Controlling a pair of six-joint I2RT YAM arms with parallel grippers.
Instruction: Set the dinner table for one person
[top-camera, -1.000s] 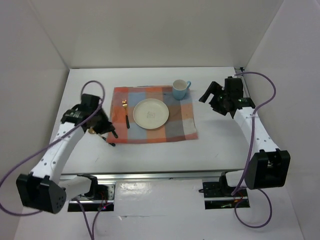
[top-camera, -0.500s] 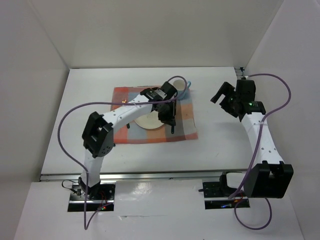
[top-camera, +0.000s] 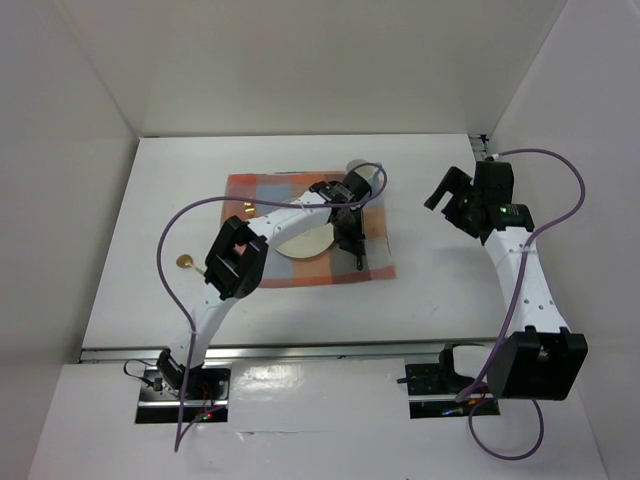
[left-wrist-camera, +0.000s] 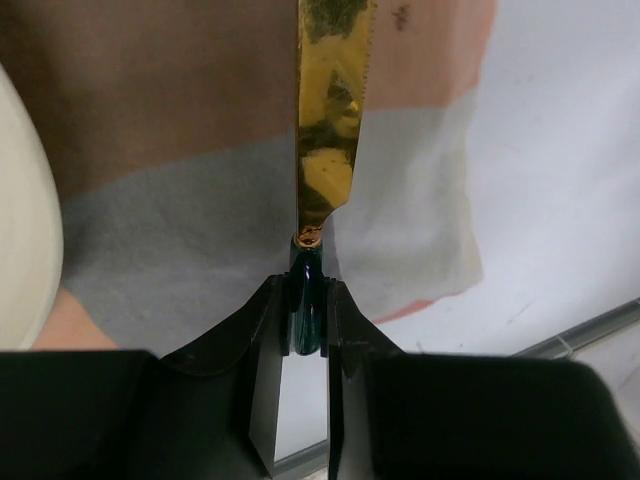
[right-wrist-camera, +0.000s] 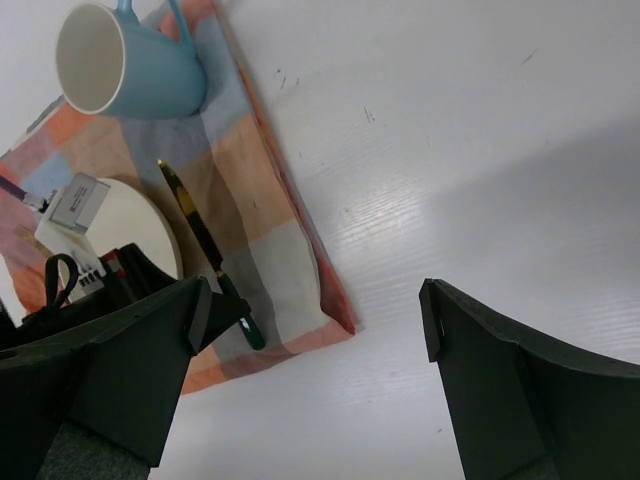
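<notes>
The white dinner table (top-camera: 440, 290) holds a checked cloth (top-camera: 378, 250) with a cream plate (top-camera: 292, 243) on it. My left gripper (top-camera: 354, 252) reaches over the cloth just right of the plate. In the left wrist view it (left-wrist-camera: 308, 300) is shut on a knife's dark green handle (left-wrist-camera: 307, 262); the gold blade (left-wrist-camera: 330, 110) points away over the cloth (left-wrist-camera: 180, 110). The knife (right-wrist-camera: 205, 245) also shows in the right wrist view, low over the cloth beside the plate (right-wrist-camera: 135, 215). My right gripper (top-camera: 450, 195) is open and empty above bare table, right of the cloth; it also shows in its wrist view (right-wrist-camera: 315, 330).
A blue mug (right-wrist-camera: 130, 65) stands at the cloth's far right corner, mostly hidden by my left arm in the top view. A gold spoon (top-camera: 185, 262) lies on the table left of the cloth. A gold fork tip (top-camera: 247, 207) shows left of the plate.
My left arm swung from the table's left side across the plate to the cloth's right part, carrying the knife. My right arm barely moved.
</notes>
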